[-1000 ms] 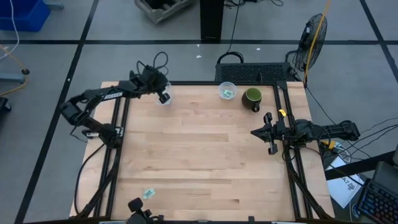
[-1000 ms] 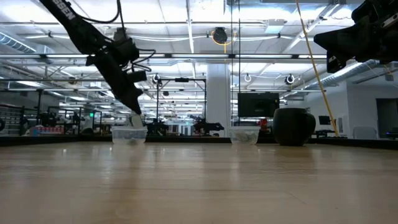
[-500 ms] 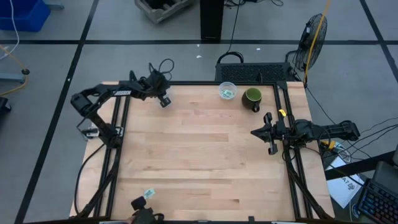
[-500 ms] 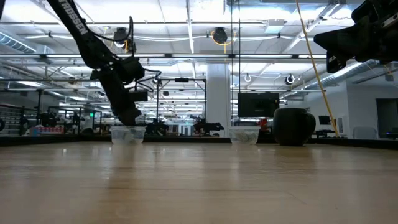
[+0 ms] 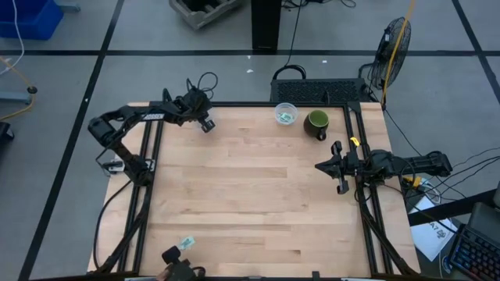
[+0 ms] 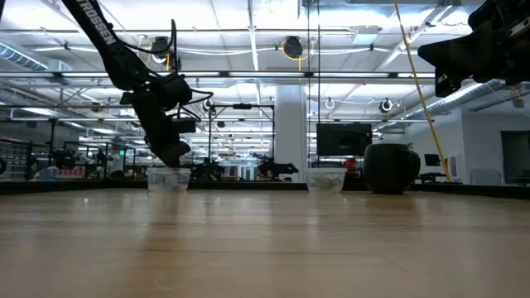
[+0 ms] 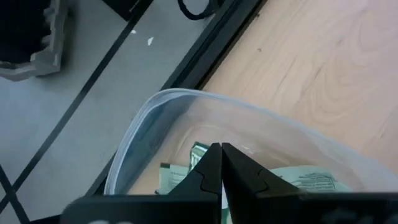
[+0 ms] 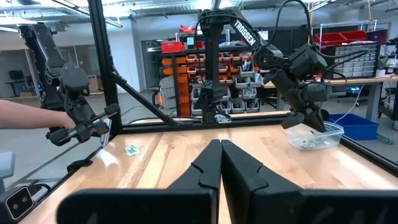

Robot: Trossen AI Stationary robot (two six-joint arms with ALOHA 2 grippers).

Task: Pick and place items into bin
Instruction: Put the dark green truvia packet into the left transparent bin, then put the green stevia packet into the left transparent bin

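A clear plastic bin (image 7: pixel 163 103) sits at the table's far left corner with several pale green and white packets (image 7: pixel 310 180) lying in it. My left gripper's tip is down in the bin (image 6: pixel 168 178), just starting to open, with a packet at its fingers. In the high view the left gripper (image 5: pixel 205 123) hides the bin. One pale green packet (image 5: pixel 187 243) lies flat near the table's near left edge (image 8: pixel 131 149). My right gripper (image 5: pixel 336 168) waits shut at the table's right side, raised off the wood (image 8: pixel 221 148).
A second clear cup (image 5: pixel 285 114) with a green packet inside stands at the far edge, and a dark green mug (image 5: pixel 316 122) stands right of it. A person's arm (image 8: pixel 31 118) reaches in at the near left corner. Bare wood fills the table's middle.
My left gripper has come down into the bin from its mouth, where its tip stood a second ago with something white at it. The arm's elbow has drawn back toward the far edge. The right arm has kept still.
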